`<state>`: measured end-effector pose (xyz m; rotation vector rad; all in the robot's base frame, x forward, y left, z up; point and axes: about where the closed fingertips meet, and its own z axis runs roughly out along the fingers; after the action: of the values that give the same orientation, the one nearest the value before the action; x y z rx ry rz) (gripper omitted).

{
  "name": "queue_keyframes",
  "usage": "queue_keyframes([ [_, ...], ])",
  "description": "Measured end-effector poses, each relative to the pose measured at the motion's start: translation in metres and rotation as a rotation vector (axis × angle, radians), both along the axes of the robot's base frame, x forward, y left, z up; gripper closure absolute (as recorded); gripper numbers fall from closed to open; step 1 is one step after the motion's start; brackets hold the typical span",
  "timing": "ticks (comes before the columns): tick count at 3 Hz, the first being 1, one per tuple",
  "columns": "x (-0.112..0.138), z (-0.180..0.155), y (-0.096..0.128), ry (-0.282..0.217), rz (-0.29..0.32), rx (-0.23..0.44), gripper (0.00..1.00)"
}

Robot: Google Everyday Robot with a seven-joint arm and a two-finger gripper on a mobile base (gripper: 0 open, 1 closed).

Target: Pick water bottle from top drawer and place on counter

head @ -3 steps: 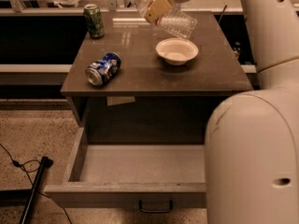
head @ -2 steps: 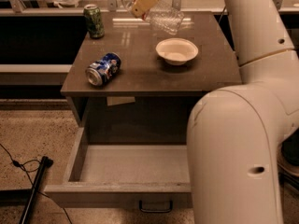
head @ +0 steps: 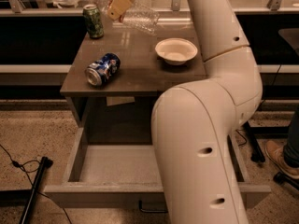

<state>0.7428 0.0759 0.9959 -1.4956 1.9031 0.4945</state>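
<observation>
My gripper [head: 121,4] is at the top of the camera view, over the far side of the counter [head: 140,76]. Its tan fingers [head: 119,6] are shut on the water bottle [head: 141,17], a clear crinkled bottle held tilted just above the counter's back edge. My big white arm fills the right half of the view and hides the right part of the top drawer [head: 74,155]. The drawer is pulled out below the counter, and the part of its floor that shows is bare. Its dark handle [head: 150,209] shows at the front.
A green can [head: 93,21] stands at the counter's far left. A blue soda can [head: 102,69] lies on its side near the left front. A white bowl [head: 176,51] sits right of centre. A black pole [head: 34,186] and cable lie on the floor at left.
My gripper has carried the water bottle leftward and toward the back of the counter, from above the bowl to near the green can. The arm has swung further into view.
</observation>
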Motion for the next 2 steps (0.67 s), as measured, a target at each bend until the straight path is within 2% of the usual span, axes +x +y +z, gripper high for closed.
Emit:
queue_keyframes([
  [1,0.006,-0.01,0.017,0.001,0.012,-0.021,1.0],
  [2,0.021,-0.033,0.027,0.021,-0.007,-0.046,1.0],
])
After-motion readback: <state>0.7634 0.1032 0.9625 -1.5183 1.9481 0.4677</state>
